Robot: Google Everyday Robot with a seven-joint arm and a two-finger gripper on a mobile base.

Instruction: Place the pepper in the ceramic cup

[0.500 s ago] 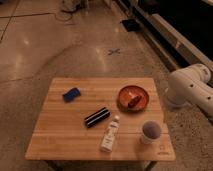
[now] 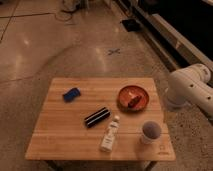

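Observation:
A small dark red pepper [image 2: 133, 101] lies inside the round orange-red bowl [image 2: 134, 96] at the right rear of the wooden table [image 2: 75, 135]. The ceramic cup [image 2: 150, 132], pale with a dark purplish-grey inside, stands upright near the table's front right corner. Only the white arm [image 2: 192, 90] shows, at the right edge beside the table. The gripper itself is out of view.
A blue sponge-like block [image 2: 71, 94] lies at the left rear of the table. A black bar-shaped object [image 2: 97, 117] lies in the middle. A white bottle [image 2: 110, 134] lies on its side left of the cup. Dark benches run along the far right.

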